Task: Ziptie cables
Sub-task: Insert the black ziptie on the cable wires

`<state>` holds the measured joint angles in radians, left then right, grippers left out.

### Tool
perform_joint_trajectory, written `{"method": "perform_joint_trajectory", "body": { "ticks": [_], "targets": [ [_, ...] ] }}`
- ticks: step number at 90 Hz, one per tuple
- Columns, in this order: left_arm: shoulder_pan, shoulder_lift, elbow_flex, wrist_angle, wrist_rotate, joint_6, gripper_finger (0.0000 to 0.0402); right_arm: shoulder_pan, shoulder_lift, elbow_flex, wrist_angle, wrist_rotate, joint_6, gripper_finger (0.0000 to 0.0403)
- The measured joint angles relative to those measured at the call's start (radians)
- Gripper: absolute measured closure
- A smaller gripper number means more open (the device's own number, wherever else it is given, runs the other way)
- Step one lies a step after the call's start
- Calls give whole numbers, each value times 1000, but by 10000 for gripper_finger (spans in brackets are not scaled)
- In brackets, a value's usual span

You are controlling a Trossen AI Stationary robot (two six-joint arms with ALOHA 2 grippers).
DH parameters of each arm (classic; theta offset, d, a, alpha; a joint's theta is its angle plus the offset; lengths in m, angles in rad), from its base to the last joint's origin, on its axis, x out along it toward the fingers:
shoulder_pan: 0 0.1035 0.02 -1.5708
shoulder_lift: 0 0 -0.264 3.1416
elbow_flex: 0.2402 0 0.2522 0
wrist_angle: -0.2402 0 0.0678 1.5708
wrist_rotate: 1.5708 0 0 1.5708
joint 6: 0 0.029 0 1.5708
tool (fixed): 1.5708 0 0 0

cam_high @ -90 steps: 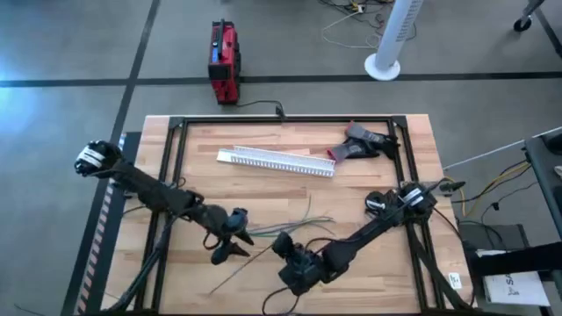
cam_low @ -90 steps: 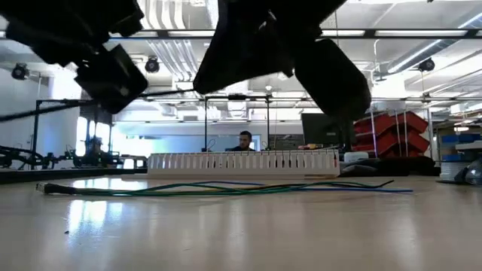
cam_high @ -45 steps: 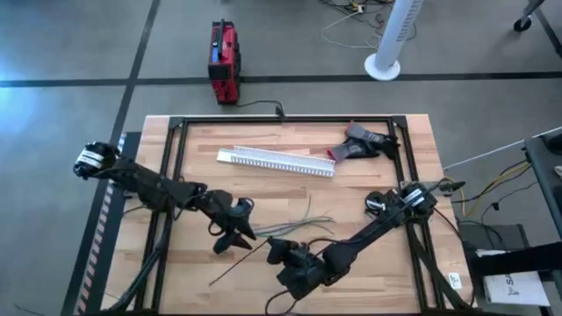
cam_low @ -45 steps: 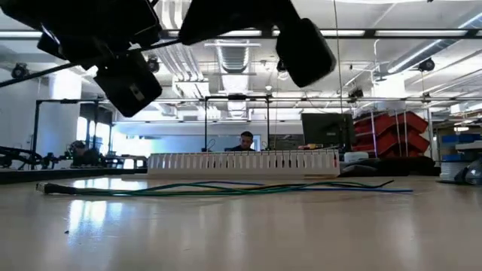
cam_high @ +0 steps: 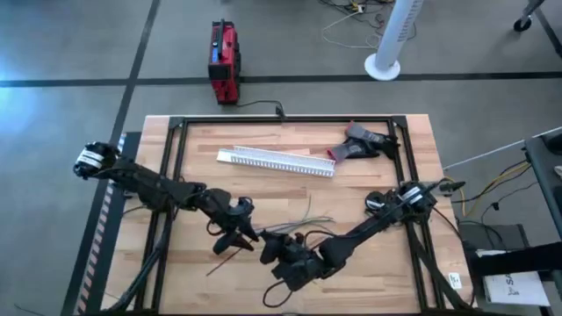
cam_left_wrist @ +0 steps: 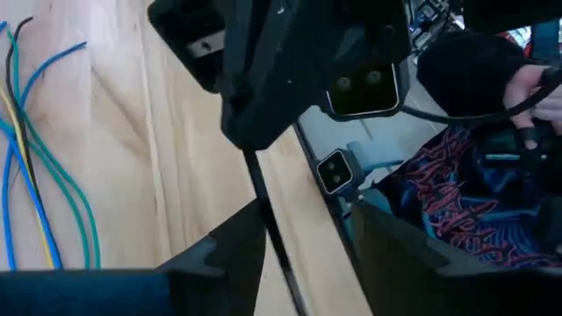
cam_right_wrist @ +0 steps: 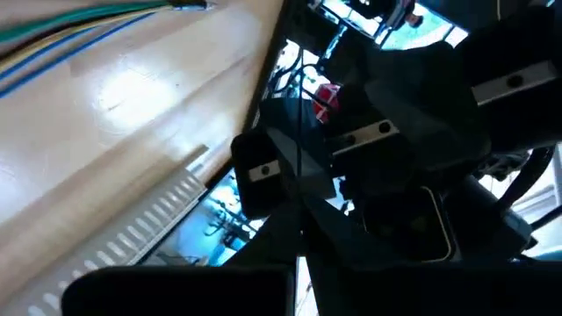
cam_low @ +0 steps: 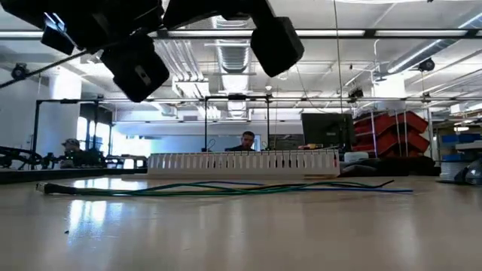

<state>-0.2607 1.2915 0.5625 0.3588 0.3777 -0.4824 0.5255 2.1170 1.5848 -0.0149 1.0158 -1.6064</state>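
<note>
The cables (cam_high: 303,224) are thin green, blue, yellow and dark wires lying loose on the wood mid-table, also in the low view (cam_low: 226,188). The ziptie (cam_high: 226,262) is a thin black strip running from my right gripper (cam_high: 268,247) toward the near left. My right gripper (cam_right_wrist: 303,241) is shut on it. My left gripper (cam_high: 235,230) faces it from the left with its fingers (cam_left_wrist: 224,254) open, and the ziptie (cam_left_wrist: 272,237) passes between them. Both grippers are well above the table in the low view. My right gripper pinches the ziptie between its two fingers at one end (cam_left_wrist: 248,156), and the strip sticks straight out past the fingertips toward my left gripper. No view shows the strip touching the table. My left gripper has the ziptie close beside one finger (cam_left_wrist: 250,230); I cannot tell whether they touch.
A long white slotted channel (cam_high: 277,161) lies at the far middle of the table, with a pair of black and red gloves (cam_high: 364,143) to its right. A black frame (cam_high: 176,132) rims the table. A person (cam_low: 246,141) sits in the room behind.
My right gripper has carried the ziptie toward the table's left and up, closing on my left gripper. My left gripper has moved a little toward the table's right. The ziptie's free end has shifted with it toward the far side.
</note>
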Motion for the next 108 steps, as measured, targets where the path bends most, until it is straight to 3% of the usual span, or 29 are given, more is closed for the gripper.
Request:
{"method": "perform_joint_trajectory", "body": {
  "ticks": [22, 52, 87, 108],
  "targets": [
    [1, 0, 0, 0, -1, 29, 290, 0, 0, 0, 22, -3, -16, 403],
    [1, 0, 0, -1, -2, 59, 394, 2, -1, 0, 34, -32, -18, 403],
    [1, 0, 0, -2, -1, 108, 401, 7, -1, 0, 51, -58, 63, 398],
    [1, -1, 0, -7, -12, 160, 402, 30, -6, -1, 48, -89, 336, 327]
  ]
}}
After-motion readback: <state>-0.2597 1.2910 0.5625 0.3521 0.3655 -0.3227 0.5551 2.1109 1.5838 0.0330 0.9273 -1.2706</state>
